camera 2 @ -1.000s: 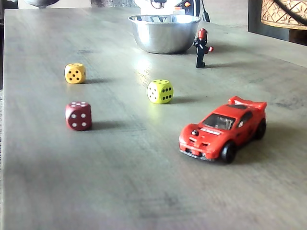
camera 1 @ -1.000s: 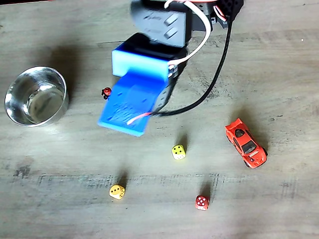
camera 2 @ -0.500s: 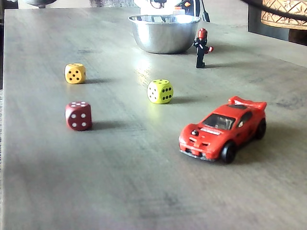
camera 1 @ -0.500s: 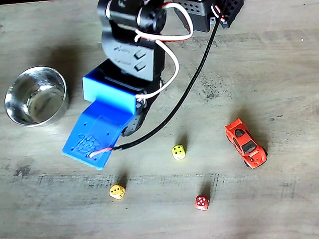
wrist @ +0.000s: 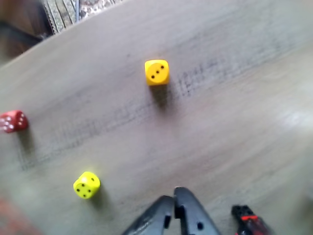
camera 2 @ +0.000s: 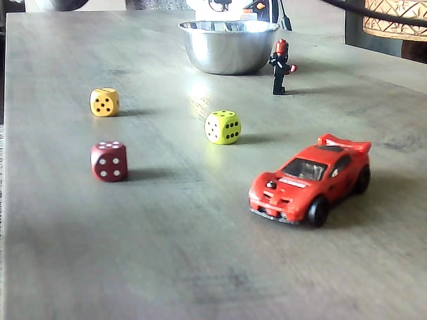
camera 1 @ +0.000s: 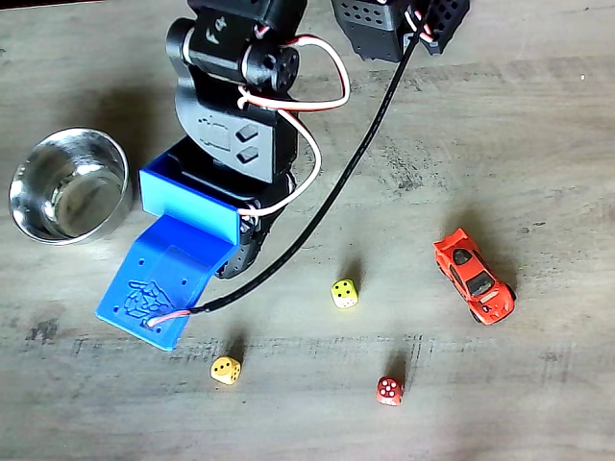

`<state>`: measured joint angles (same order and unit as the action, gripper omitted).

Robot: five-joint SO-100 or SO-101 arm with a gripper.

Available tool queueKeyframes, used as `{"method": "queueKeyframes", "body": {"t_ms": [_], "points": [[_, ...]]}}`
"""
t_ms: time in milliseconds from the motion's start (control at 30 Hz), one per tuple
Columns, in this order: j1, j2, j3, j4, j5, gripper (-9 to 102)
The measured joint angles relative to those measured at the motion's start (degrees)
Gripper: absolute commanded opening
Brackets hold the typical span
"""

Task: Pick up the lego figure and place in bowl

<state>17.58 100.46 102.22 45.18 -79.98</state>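
Tiny black-and-red lego figure (wrist: 249, 223) at three o'clock of the dark two-finger gripper (wrist: 175, 200), apart, jaws closed, empty, wrist view

Grey wood-grain table (camera 1: 538, 115), bright glare patch; patterned rug (wrist: 73, 10) beyond table edge

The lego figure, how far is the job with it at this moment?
Nothing is done yet: the lego figure stands upright on the table beside the bowl, not inside. In hand: the gripper is high over the table in the wrist view, jaws nearly together, the figure just to its right, ungrasped. Left: grasping, lifting, placing it in the bowl.
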Motion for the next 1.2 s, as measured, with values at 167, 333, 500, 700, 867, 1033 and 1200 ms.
{"method": "queueKeyframes", "body": {"t_ms": [167,333,500,700,867,1033,1200], "points": [[0.00,-0.18,-0.18,5.27,0.00,0],[0.00,-0.18,-0.26,13.80,0.00,0],[0.00,-0.18,-0.26,19.34,-0.18,0],[0.00,-0.26,-3.34,23.91,-4.57,0],[0.00,-0.26,-3.52,29.09,-16.26,0],[0.79,-0.97,-3.60,34.63,-29.18,0],[3.25,-1.14,-3.60,36.12,-41.40,0]]}}
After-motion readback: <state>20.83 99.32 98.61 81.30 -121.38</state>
